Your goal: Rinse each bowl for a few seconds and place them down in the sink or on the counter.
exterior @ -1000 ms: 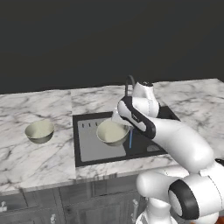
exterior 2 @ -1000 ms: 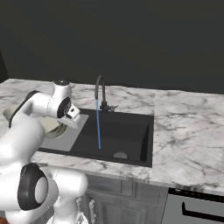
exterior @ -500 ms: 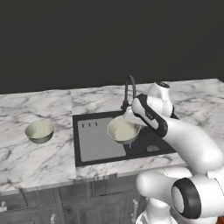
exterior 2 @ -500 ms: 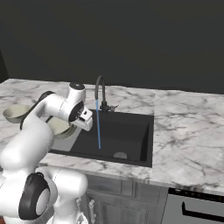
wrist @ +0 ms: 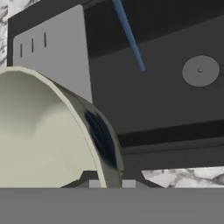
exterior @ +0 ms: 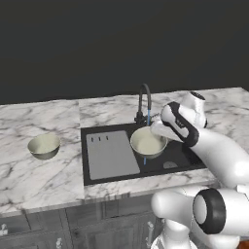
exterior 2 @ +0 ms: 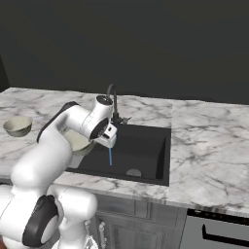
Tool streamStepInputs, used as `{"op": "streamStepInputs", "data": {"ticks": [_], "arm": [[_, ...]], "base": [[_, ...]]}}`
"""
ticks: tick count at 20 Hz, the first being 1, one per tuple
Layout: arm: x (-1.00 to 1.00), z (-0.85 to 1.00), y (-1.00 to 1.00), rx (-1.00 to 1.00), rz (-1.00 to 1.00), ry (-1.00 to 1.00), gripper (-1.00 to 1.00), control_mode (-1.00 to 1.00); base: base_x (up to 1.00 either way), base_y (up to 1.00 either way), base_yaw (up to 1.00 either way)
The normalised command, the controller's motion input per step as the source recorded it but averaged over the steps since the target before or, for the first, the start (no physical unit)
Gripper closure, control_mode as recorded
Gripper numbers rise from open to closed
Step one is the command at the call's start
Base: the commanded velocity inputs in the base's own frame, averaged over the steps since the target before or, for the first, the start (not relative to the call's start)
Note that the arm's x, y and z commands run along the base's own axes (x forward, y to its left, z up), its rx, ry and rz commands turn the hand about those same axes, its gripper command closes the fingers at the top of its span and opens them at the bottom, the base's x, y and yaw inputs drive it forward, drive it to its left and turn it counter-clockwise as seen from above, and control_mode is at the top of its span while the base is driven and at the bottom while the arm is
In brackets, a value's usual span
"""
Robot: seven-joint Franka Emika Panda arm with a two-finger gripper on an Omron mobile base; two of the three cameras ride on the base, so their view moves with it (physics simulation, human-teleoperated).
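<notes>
Since half a second ago the arm has carried the held bowl (exterior: pixel 148 142) further right over the sink (exterior: pixel 189 158), and it now hangs near the faucet (exterior: pixel 144 102), beside the thin blue stream of water (exterior: pixel 145 160). The gripper (exterior: pixel 158 129) sits at the bowl's right rim; in the hand view the rim (wrist: pixel 98 144) runs straight down between the finger roots, so the jaws are clenched on the bowl's wall, though the tips themselves are hidden. The bowl's pale inside (wrist: pixel 39 135) faces up and slightly toward the camera there.

Beyond the bowl, the hand view shows the grey drainboard (wrist: pixel 52 52) at the basin's left, the round drain (wrist: pixel 200 70) on the black floor, and the stream (wrist: pixel 129 37) slanting across.

From the right base view, the bowl (exterior 2: pixel 78 142) is partly behind the forearm, with the stream (exterior 2: pixel 110 156) falling just beside the hand.

The second bowl (exterior: pixel 44 146) stands upright on the counter (exterior: pixel 44 180), well left of the sink.
</notes>
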Motion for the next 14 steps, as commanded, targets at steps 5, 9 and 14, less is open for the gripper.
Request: {"op": "streamStepInputs", "data": {"ticks": [5, 9, 14], "arm": [[0.18, 0.0, -0.4, 0.07, 0.03, 0.0, 1.0, -1.0], [0.19, -0.01, -0.35, 0.08, 0.04, 0.0, 1.0, -1.0], [0.14, -0.01, -0.37, 0.09, 0.04, 0.0, 1.0, -1.0]], "base": [[0.0, 0.0, 0.0], [0.0, 0.0, 0.0], [0.0, 0.0, 0.0]]}}
